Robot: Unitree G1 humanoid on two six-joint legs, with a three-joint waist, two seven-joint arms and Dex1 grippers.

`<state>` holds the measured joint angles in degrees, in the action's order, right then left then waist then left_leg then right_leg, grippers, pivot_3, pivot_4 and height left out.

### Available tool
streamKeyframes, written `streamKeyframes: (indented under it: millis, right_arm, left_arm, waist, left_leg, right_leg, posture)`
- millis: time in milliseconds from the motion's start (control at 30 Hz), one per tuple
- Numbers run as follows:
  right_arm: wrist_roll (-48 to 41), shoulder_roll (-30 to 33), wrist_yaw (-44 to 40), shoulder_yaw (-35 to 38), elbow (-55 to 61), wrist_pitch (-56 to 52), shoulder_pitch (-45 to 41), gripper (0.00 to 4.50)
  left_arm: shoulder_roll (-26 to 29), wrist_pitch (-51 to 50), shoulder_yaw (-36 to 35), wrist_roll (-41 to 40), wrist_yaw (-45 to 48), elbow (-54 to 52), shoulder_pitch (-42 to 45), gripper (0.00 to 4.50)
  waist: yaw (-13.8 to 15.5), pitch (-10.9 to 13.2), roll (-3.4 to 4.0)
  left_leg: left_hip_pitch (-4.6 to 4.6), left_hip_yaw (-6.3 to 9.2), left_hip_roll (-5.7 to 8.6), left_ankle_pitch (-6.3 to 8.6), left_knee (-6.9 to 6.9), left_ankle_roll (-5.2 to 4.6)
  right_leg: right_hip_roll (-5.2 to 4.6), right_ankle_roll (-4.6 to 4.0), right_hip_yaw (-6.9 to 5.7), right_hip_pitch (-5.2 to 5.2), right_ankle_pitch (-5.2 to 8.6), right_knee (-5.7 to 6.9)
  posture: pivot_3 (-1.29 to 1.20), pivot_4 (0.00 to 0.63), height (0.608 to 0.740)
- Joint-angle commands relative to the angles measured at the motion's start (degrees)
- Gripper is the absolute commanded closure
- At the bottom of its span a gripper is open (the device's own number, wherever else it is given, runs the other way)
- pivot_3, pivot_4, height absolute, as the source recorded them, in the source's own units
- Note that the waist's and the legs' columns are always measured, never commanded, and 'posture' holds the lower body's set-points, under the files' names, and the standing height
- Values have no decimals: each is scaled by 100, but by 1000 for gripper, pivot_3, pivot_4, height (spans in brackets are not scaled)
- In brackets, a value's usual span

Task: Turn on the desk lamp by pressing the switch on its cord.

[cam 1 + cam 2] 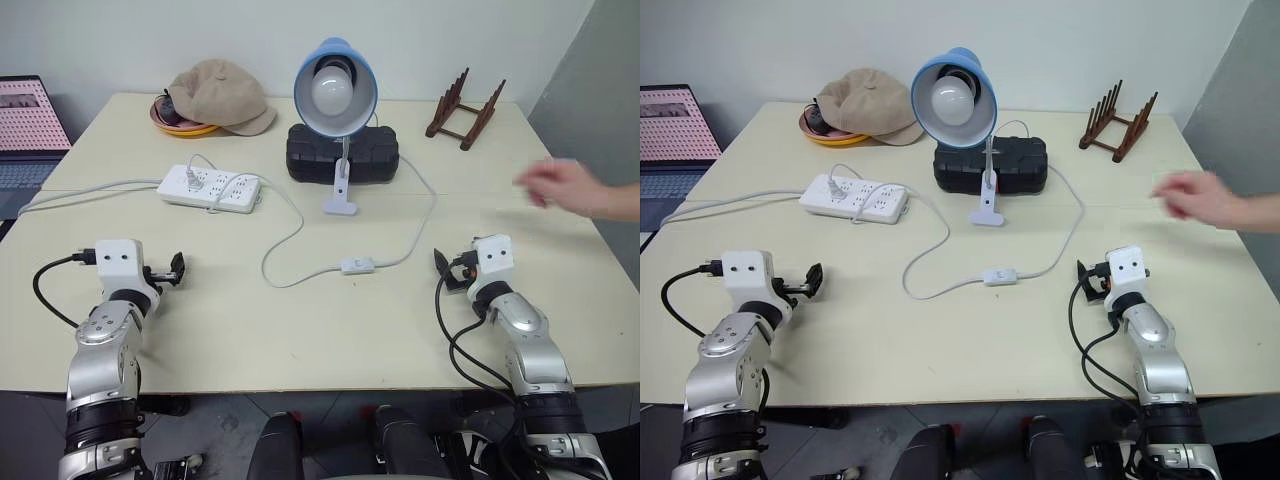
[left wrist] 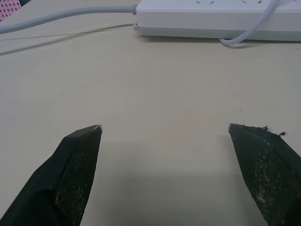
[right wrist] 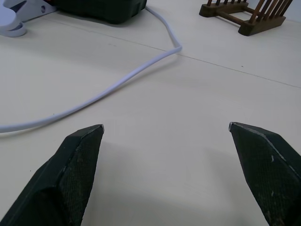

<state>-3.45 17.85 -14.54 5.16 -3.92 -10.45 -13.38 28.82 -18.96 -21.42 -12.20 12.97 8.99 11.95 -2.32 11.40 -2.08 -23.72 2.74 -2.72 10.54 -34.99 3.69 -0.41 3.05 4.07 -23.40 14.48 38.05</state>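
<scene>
1. Lying near the middle of the table (image 1: 300,340), the switch (image 1: 357,265) sits between the two arms, at about ten o'clock from the right gripper (image 1: 447,272) and at about three o'clock from the left gripper (image 1: 172,271).
2. The right gripper looks the nearer of the two, so I judge it the better arm for the press.
3. The switch's long axis runs roughly three to nine o'clock, in line with the cord (image 1: 300,226) leaving both its ends.
4. Both grippers hover just above the bare tabletop with their black fingers (image 3: 75,165) spread wide apart, holding nothing.
5. The switch is a small white oblong, flat on the table, untouched.
6. The desk lamp (image 1: 335,90) stands at twelve o'clock from the switch, its light-blue shade tilted toward the robot, the white bulb apparently unlit.
7. A white power strip (image 1: 210,188) lies at about ten o'clock from the switch; a person's hand (image 1: 565,187) reaches in over the table's right edge.
</scene>
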Motion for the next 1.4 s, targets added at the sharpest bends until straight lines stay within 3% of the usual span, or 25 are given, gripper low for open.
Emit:
streamKeyframes:
  millis: [33, 900, 1000, 1200, 1400]
  right_arm:
    - [-18, 104, -49, 76, 168, 71, -95, 19]
    - [-44, 299, -358, 4, 147, 134, -168, 19]
    - [-212, 425, -829, -78, 68, 143, -292, 19]
    - [-636, 1269, -3456, -1031, -115, 83, -1052, 19]
    - [-537, 1339, -4941, -1721, -1189, 573, -2129, 19]
  left_arm:
    - [133, 35, -71, -41, 101, -190, 22, 0]
    - [154, 189, -94, 12, 94, -159, 1, 0]
    - [252, 131, -8, -78, 383, -254, 53, 0]
    - [1270, -263, 973, -492, 2573, -1336, 57, 0]
    - [1805, -454, 1802, -739, 3948, -2023, 547, 0]
  waist:
    - [0, 0, 0]
    - [0, 0, 0]
    - [0, 0, 0]
    - [-45, 1, 1]
    - [-61, 2, 1]
  left_leg:
    - [0, 0, 0, 0, 0, 0]
    - [0, 0, 0, 0, 0, 0]
    - [0, 0, 0, 0, 0, 0]
    - [-1, 0, 0, 0, 0, 0]
    - [1, 0, -1, 0, 1, 0]
  right_leg:
    - [0, 0, 0, 0, 0, 0]
    - [0, 0, 0, 0, 0, 0]
    - [0, 0, 0, 0, 0, 0]
    - [1, -2, 0, 0, 1, -5]
    - [2, -2, -1, 2, 2, -5]
  posture:
    - [0, 150, 740]
    - [0, 150, 740]
    - [0, 150, 740]
    - [0, 150, 740]
    - [0, 150, 740]
